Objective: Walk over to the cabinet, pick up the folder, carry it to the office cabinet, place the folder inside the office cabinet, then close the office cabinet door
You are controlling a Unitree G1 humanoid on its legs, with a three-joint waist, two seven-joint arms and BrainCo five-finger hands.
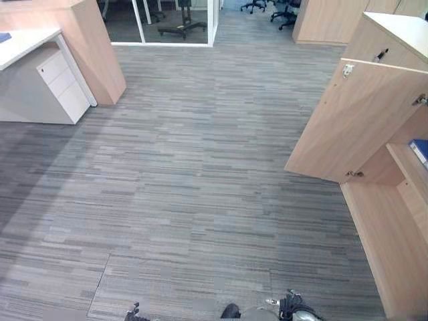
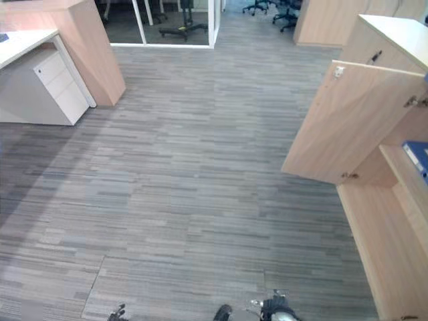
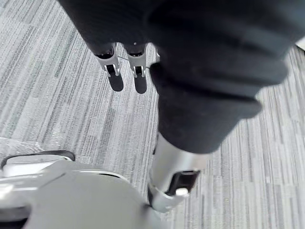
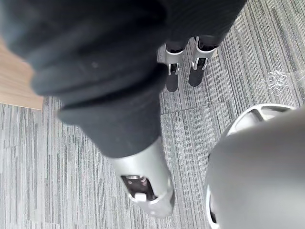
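The left hand [image 3: 138, 71] hangs with its fingers straight and relaxed, holding nothing, dark tips toward the grey striped carpet [image 3: 52, 90]. The right hand [image 4: 171, 71] hangs the same way: straight fingers, thumb apart, nothing in it. Its wrist view also catches a strip of light wood [image 4: 14, 81] beside the arm, which the left wrist view lacks.

The 2 eye views show what the wrist views do not. The office cabinet [image 1: 391, 247] stands along the robot's right side, its door [image 1: 354, 120] swung wide open and standing out over the carpet. The blue folder [image 1: 420, 150] lies on a shelf inside this cabinet, behind the open door, and is cut by the picture's edge. The right eye view shows a little more of the folder than the left.

Well apart from the cabinet, across the carpet, is a desk [image 1: 23, 43] with a white drawer unit [image 1: 61, 81] under it. Far ahead stand a glass partition [image 1: 175, 23] and dark office chairs [image 1: 271, 7].
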